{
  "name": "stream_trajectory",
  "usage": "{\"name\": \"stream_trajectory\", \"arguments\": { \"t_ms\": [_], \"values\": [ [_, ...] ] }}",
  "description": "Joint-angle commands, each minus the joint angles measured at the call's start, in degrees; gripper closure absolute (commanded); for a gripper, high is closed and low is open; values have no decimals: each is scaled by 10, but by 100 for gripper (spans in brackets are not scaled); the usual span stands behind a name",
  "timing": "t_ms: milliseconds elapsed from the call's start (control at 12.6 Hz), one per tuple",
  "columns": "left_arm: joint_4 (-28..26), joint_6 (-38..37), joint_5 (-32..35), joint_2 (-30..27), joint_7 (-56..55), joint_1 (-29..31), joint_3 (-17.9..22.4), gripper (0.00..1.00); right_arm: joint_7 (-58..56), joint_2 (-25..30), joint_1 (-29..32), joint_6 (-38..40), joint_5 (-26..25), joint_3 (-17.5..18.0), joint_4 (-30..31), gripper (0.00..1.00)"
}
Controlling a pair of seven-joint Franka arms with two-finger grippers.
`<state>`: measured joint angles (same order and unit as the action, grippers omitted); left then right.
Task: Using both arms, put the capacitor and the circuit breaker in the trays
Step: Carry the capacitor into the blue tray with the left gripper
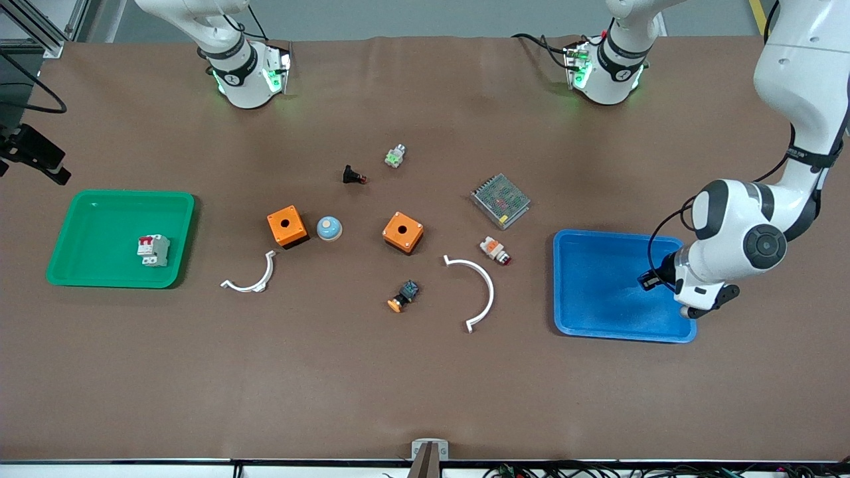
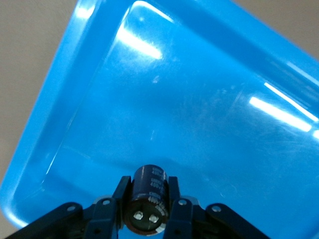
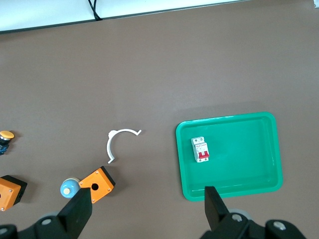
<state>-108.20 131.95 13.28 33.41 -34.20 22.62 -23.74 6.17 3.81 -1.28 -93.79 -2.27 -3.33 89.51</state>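
Left gripper (image 2: 148,209) over the blue tray (image 1: 584,312), fingers closed on the capacitor (image 2: 148,199). Breaker (image 1: 153,250) lies in the green tray (image 1: 99,206). Right gripper (image 3: 147,209) high over the table near that tray, fingers spread wide, holding nothing. Risk: released from height, the round capacitor may bounce or roll against the tray wall; lowering first would limit this

Blue tray (image 1: 597,292) as landmark, left claw (image 1: 654,279) over it, circuit breaker (image 1: 153,250) in green tray (image 1: 99,199) well apart toward the right arm's end, orange boxes (image 1: 402,232) between on the surface (image 1: 425,385).
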Motion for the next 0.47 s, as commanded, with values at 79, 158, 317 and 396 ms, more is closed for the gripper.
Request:
{"name": "stream_trajectory", "arguments": {
  "t_ms": [79,158,317,396],
  "values": [
    [9,2,17,16,5,-5,-6,25,7,0,0,6,10,1,-7,0],
    [8,-1,17,7,5,-4,-7,0,7,0,-1,4,10,1,-6,0],
    [15,-6,17,-41,27,-5,-10,0,7,0,-1,1,10,1,-6,0],
    [35,-40,16,-68,38,-6,-11,0,7,0,-1,1,10,1,-6,0]
  ]
}}
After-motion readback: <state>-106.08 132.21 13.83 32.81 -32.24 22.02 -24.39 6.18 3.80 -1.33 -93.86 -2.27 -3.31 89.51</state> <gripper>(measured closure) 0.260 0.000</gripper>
